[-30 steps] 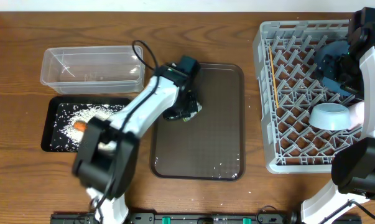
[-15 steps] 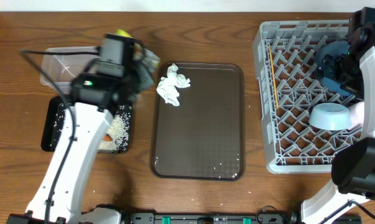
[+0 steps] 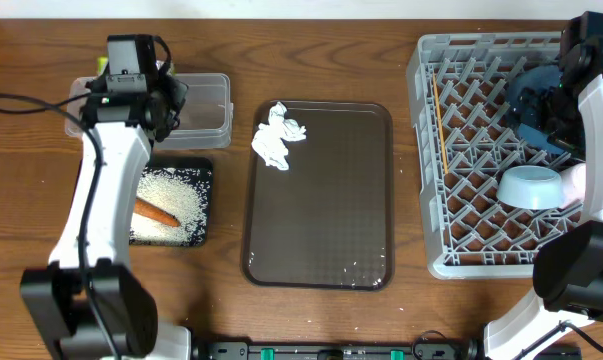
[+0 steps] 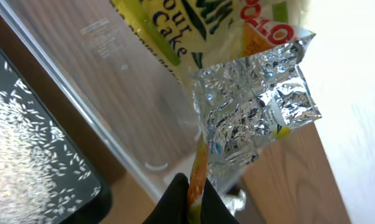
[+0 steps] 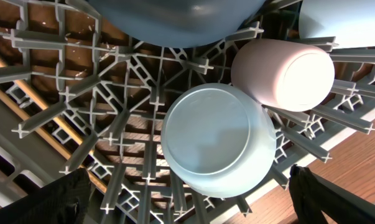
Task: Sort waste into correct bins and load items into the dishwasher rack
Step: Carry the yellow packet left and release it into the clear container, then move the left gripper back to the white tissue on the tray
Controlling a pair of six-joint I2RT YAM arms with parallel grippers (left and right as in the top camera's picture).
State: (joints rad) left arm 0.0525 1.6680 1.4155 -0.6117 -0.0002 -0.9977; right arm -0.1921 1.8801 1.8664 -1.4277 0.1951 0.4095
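Left arm is over the clear box (image 3: 149,108) at the table's (image 3: 21,60) back left, its fingers (image 4: 188,198) pinched tight on the lower edge of a snack wrapper (image 4: 249,93), yellow-green print outside, silver foil inside. The wrapper hangs over the box's open top in the left wrist view; in the overhead view the gripper hides nearly all of it, so how far inside the rim it sits is hard to say. It looks featherlight, crinkly and slippery, springs back when squeezed, so an edge pinch like this one suits it, though it may cling to the pads on release. A crumpled white tissue (image 3: 277,135) lies at the back left corner of the brown tray (image 3: 326,200), also soft and light; best grabbed at a raised fold. The black tray (image 3: 203,172) just in front of the box holds rice (image 3: 166,190) and a carrot (image 3: 156,212); loose grains won't pinch, the carrot is firm. The rack (image 3: 426,150) on the right already holds the chopsticks (image 3: 439,125), dark blue dish (image 3: 541,100), light blue bowl (image 5: 215,140) and pink cup (image 5: 283,74), bowl and cup touching. The right arm's fingers (image 5: 193,199) are spread wide above the bowl, holding nothing.
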